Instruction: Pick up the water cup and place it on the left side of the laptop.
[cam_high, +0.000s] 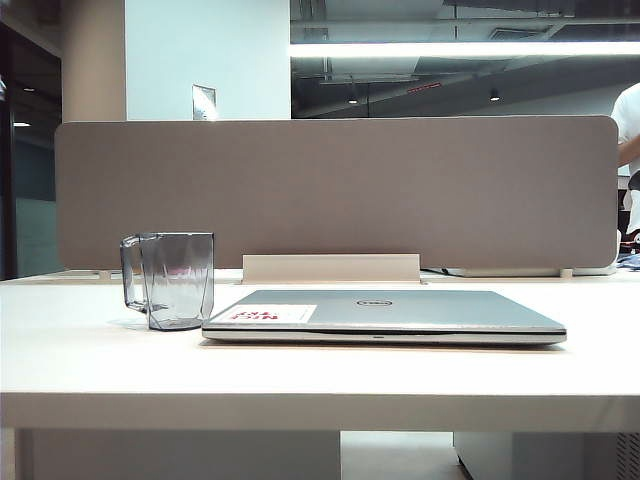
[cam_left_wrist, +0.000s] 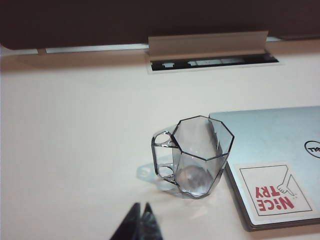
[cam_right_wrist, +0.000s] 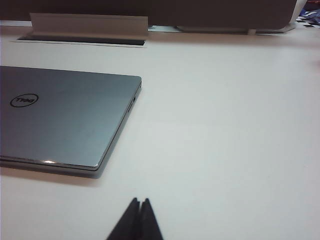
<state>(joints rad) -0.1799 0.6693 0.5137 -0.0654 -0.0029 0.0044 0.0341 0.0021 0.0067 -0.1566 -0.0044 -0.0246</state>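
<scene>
Grey-tinted, the water cup (cam_high: 168, 279) is seen upright on the bench (cam_high: 100, 360), just beside the laptop (cam_high: 390, 315), left of it. From the left wrist, the left pincer (cam_left_wrist: 140, 207) is shown pressed together, short of the cup, apart. The right pincer (cam_right_wrist: 139, 201), likewise together, is held near the laptop's right side. Placement appears done; only withdrawal seems called for.

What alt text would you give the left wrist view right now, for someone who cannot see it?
A small transparent grey-tinted faceted plastic water cup stands upright on the pale table, just beside the sticker corner of a closed silver-grey Dell laptop. The left gripper, fingers shut and empty, sits apart from the cup.
</scene>
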